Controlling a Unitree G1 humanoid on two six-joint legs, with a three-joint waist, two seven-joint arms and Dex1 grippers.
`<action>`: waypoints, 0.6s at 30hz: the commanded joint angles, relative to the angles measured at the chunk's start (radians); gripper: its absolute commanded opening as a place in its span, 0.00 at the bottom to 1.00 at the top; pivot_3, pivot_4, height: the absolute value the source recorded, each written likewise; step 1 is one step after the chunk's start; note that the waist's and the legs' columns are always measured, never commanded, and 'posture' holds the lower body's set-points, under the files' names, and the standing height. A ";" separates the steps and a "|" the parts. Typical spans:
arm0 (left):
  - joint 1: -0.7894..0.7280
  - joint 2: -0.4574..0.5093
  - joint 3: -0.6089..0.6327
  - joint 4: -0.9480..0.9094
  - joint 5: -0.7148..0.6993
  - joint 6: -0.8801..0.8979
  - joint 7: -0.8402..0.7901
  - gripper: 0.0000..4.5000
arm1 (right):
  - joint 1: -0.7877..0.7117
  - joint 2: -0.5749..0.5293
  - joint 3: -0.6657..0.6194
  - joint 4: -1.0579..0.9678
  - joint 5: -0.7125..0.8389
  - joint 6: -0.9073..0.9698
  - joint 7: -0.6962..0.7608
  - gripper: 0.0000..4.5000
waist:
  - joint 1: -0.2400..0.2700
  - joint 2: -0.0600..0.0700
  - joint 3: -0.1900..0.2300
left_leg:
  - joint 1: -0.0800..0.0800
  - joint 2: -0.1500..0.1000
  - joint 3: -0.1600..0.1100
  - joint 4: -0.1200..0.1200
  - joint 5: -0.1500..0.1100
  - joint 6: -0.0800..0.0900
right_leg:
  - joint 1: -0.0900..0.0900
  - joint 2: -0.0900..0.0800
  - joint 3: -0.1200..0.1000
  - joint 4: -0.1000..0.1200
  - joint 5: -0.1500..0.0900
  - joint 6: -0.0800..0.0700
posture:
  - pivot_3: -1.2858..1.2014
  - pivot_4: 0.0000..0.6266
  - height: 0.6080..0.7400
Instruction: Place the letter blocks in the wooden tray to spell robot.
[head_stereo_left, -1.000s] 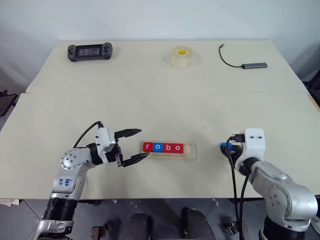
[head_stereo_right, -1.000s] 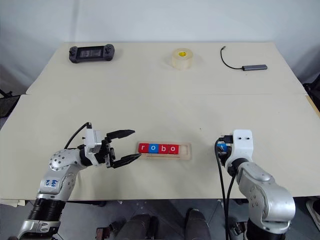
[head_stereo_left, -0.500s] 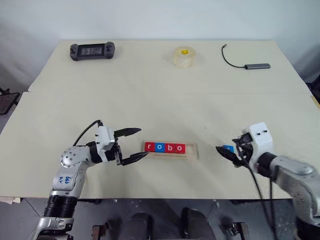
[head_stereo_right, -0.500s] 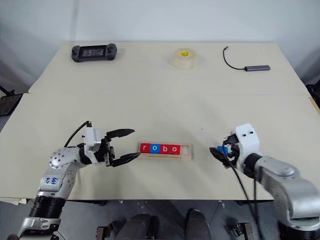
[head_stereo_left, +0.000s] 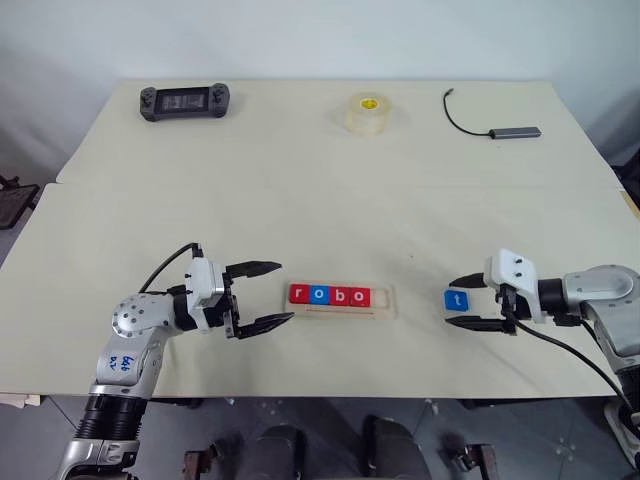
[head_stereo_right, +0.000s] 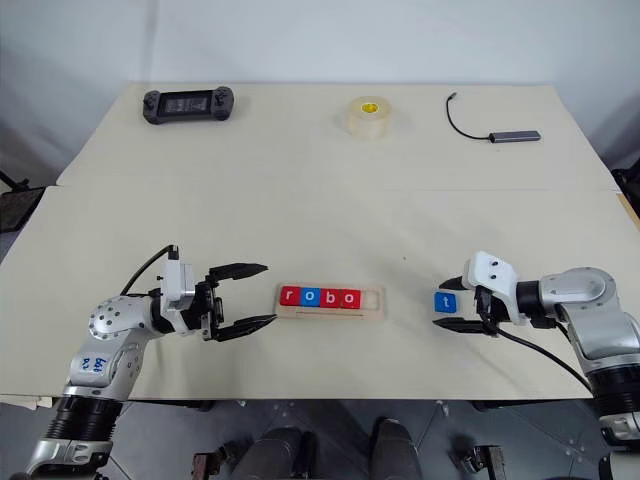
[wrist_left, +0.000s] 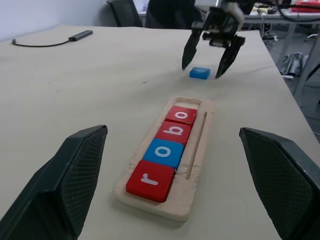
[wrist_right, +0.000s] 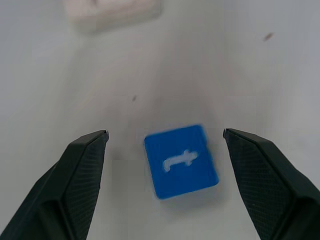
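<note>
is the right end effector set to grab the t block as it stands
Probably yes: the right end effector is open with the t block lying flat on the table between its fingers, and nothing blocks it.

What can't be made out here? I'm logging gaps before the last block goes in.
- Handheld console, head views: screen content too small to read.
- Tape roll, head views: label on top too small.
- Wooden tray, right wrist view: blurred, cut off by the edge.

I see a pale-wood tray (head_stereo_left: 385, 301) holding red, blue, red, red white-lettered blocks (head_stereo_left: 329, 295); lower right, a blue white-lettered t block (head_stereo_left: 456, 299).
</note>
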 joint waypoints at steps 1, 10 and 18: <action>0.001 0.018 0.003 -0.052 -0.020 -0.002 -0.023 1.00 | -0.053 0.009 0.021 0.094 -0.040 -0.089 0.039 0.85 | 0.000 0.000 0.000 | 0.000 0.000 0.000 0.000 0.000 0.000 | 0.000 0.000 0.000 0.000 0.000 0.000 | 0.52 0.24 1.00; 0.019 0.031 0.026 -0.063 -0.018 0.000 0.001 1.00 | -0.115 0.029 0.046 0.205 -0.053 -0.153 0.089 0.36 | 0.000 0.000 0.000 | 0.001 0.000 -0.001 0.002 0.000 -0.001 | 0.002 0.000 -0.001 0.000 0.000 0.000 | 0.52 0.24 1.00; 0.025 0.025 0.030 -0.058 -0.011 -0.007 0.016 1.00 | -0.218 0.085 0.065 -0.053 0.032 0.119 0.090 0.33 | -0.005 0.001 0.000 | 0.000 0.002 -0.001 0.003 -0.001 -0.002 | 0.000 0.001 0.000 0.001 0.000 0.000 | 0.52 0.24 1.00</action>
